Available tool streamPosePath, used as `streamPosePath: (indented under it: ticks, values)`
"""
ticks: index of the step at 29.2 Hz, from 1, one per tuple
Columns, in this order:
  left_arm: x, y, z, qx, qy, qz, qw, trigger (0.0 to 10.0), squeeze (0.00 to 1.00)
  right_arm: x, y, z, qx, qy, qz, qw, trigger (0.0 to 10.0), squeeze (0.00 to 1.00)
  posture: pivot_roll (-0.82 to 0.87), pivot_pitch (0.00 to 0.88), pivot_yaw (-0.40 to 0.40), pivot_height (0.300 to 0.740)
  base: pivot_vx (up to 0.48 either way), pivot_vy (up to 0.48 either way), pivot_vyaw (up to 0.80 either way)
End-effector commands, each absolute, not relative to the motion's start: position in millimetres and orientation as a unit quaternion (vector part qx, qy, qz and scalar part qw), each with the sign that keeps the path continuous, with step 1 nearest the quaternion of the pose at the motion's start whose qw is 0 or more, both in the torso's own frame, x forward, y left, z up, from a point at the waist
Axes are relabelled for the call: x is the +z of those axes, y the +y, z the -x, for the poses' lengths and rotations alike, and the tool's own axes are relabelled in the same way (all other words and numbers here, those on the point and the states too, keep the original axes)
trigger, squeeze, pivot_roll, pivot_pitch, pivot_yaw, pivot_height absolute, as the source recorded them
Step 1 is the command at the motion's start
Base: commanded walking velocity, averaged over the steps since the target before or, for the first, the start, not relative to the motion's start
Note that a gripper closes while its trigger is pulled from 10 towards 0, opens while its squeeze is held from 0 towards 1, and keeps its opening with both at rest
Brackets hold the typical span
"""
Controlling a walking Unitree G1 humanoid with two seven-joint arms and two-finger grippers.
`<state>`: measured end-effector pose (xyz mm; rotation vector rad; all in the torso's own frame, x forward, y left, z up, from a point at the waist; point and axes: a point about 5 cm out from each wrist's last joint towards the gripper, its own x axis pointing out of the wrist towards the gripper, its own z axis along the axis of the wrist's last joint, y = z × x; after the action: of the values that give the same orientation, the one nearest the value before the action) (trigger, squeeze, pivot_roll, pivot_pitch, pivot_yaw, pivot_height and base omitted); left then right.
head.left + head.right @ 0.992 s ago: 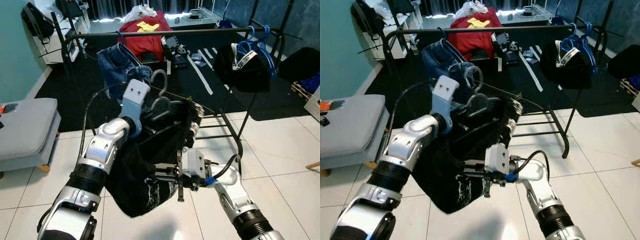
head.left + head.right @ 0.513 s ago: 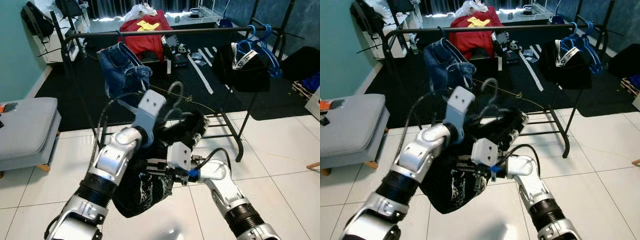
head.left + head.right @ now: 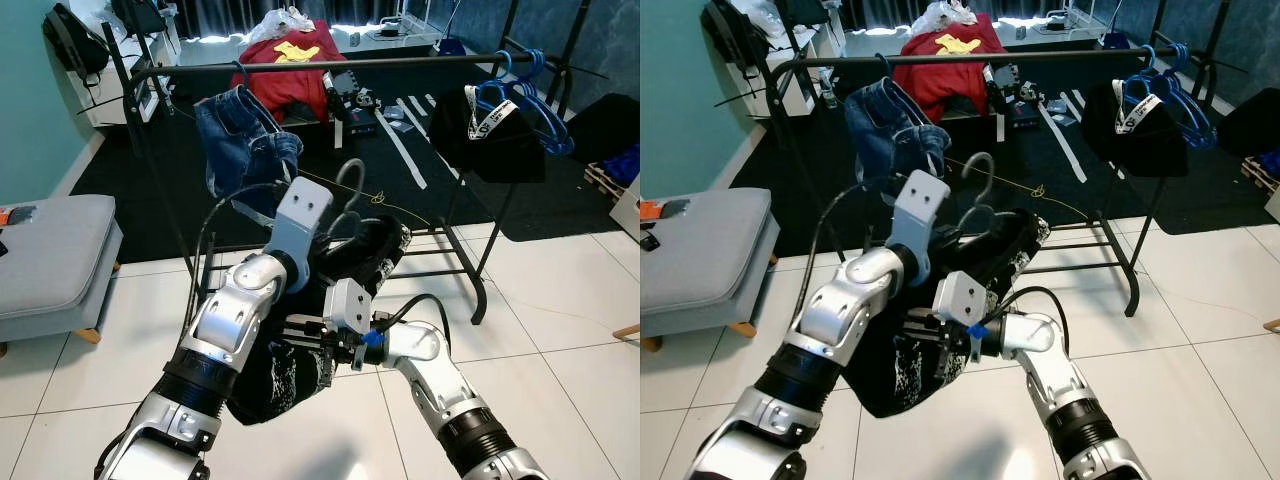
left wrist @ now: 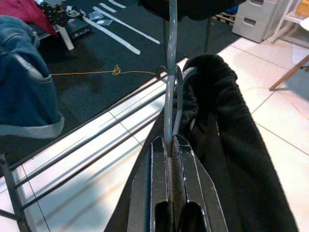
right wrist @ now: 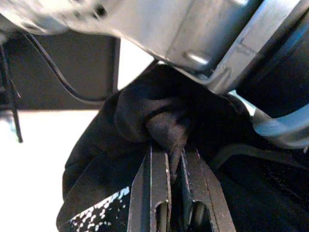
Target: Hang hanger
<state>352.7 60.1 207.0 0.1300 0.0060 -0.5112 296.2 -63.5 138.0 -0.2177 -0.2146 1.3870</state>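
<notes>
A grey metal hanger point(image 3: 349, 181) carries a black garment point(image 3: 283, 372) with white print near its hem. My left gripper point(image 4: 170, 143) is shut on the hanger's shoulder, below the hook point(image 4: 169, 67), holding it upright in front of the clothes rack, below the black top rail point(image 3: 330, 65). Lower down, my right gripper point(image 5: 169, 153) is shut on a bunched fold of the black garment point(image 5: 154, 111), just under the left forearm. The hanger's shoulders show in part above the fabric.
Blue jeans point(image 3: 240, 130) hang on the rail at left, and a black garment on blue hangers point(image 3: 492, 128) hangs at right. The rack's lower bars point(image 3: 445, 258) lie behind the held garment. A grey cushioned seat point(image 3: 50, 260) stands at the left. Clutter covers the dark rug beyond.
The left arm has carried the hanger right and slightly back, away from the rack. The right gripper has moved left under the left arm, bunching the fabric.
</notes>
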Motion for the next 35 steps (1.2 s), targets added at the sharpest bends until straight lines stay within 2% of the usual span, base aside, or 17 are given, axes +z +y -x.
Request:
streamPosePath:
  ticks: [1, 9, 10, 15, 16, 17, 18, 20, 21, 22, 23, 24, 27, 31, 32, 33, 35]
  values:
    - [222, 54, -352, -0.26, -0.025, -0.033, 0.965, 0.0, 0.0, 146, -47, -284, 0.679, -0.129, 0.07, 0.72, 10.0, 1.0, 0.06, 0.09, 0.061, 0.74, 0.0, 0.0, 0.0]
    - [229, 55, -351, -0.267, -0.034, 0.0, 0.963, 0.0, 0.0, 145, -49, -285, 0.663, -0.14, 0.075, 0.731, 10.0, 1.0, 0.06, 0.09, 0.062, 0.74, 0.0, 0.0, 0.0]
    - [230, 56, -351, -0.267, -0.035, 0.007, 0.963, 0.0, 0.0, 143, -51, -284, 0.66, -0.14, 0.08, 0.733, 10.0, 0.0, 0.06, 0.089, 0.063, 0.74, 0.0, 0.0, 0.0]
    - [231, 60, -353, -0.266, -0.037, 0.011, 0.963, 0.0, 0.0, 141, -57, -282, 0.657, -0.135, 0.074, 0.738, 10.0, 0.0, 0.06, 0.089, 0.064, 0.74, 0.0, 0.0, 0.0]
    - [231, 63, -354, -0.264, -0.04, 0.01, 0.964, 0.0, 0.0, 140, -61, -281, 0.654, -0.135, 0.066, 0.742, 10.0, 0.16, 0.05, 0.087, 0.066, 0.74, 0.0, 0.0, 0.0]
    - [231, 63, -354, -0.264, -0.04, 0.01, 0.964, 0.0, 0.0, 140, -61, -281, 0.654, -0.135, 0.066, 0.742, 10.0, 0.16, 0.05, 0.087, 0.066, 0.74, 0.0, 0.0, 0.0]
    - [231, 65, -354, -0.263, -0.041, 0.009, 0.964, 0.0, 0.0, 140, -65, -280, 0.65, -0.132, 0.055, 0.746, 10.0, 1.0, 0.05, 0.084, 0.066, 0.74, 0.0, 0.0, 0.0]
    - [231, 68, -355, -0.261, -0.044, 0.008, 0.964, 0.0, 0.0, 140, -69, -280, 0.637, -0.134, 0.05, 0.757, 10.0, 1.0, 0.05, 0.081, 0.066, 0.74, 0.0, 0.0, 0.0]
    - [230, 72, -356, -0.26, -0.047, 0.006, 0.964, 0.0, 0.0, 142, -75, -281, 0.624, -0.135, 0.039, 0.769, 10.0, 0.93, 0.05, 0.081, 0.066, 0.74, 0.0, 0.0, 0.0]
    - [230, 72, -356, -0.26, -0.047, 0.006, 0.964, 0.0, 0.0, 142, -75, -281, 0.624, -0.135, 0.039, 0.769, 10.0, 0.93, 0.05, 0.081, 0.066, 0.74, 0.0, 0.0, 0.0]
    - [230, 76, -358, -0.256, -0.05, 0.005, 0.965, 0.0, 0.0, 142, -82, -280, 0.615, -0.128, 0.029, 0.777, 10.0, 0.15, 0.05, 0.075, 0.066, 0.74, 0.0, 0.0, 0.0]
    - [228, 82, -360, -0.249, -0.05, 0.002, 0.967, 0.0, 0.0, 140, -91, -279, 0.61, -0.114, 0.022, 0.784, 10.0, 0.0, 0.05, 0.073, 0.068, 0.74, 0.0, 0.0, 0.0]
    - [228, 82, -360, -0.249, -0.05, 0.002, 0.967, 0.0, 0.0, 140, -91, -279, 0.61, -0.114, 0.022, 0.784, 10.0, 0.0, 0.05, 0.073, 0.068, 0.74, 0.0, 0.0, 0.0]
    - [226, 94, -364, -0.234, -0.048, 0.001, 0.971, 0.0, 0.0, 135, -111, -273, 0.588, -0.1, 0.015, 0.802, 10.0, 0.0, 0.04, 0.066, 0.073, 0.74, 0.0, 0.0, 0.0]
    - [226, 96, -365, -0.231, -0.048, 0.003, 0.972, 0.0, 0.0, 136, -117, -273, 0.57, -0.111, 0.019, 0.814, 10.0, 0.0, 0.04, 0.065, 0.073, 0.74, 0.0, 0.0, 0.0]
    - [226, 96, -365, -0.231, -0.048, 0.003, 0.972, 0.0, 0.0, 136, -117, -273, 0.57, -0.111, 0.019, 0.814, 10.0, 0.0, 0.04, 0.065, 0.073, 0.74, 0.0, 0.0, 0.0]
    - [227, 100, -366, -0.227, -0.049, 0.008, 0.973, 0.0, 0.0, 138, -126, -276, 0.527, -0.12, 0.027, 0.841, 10.0, 0.0, 0.04, 0.059, 0.073, 0.74, 0.0, 0.0, 0.0]
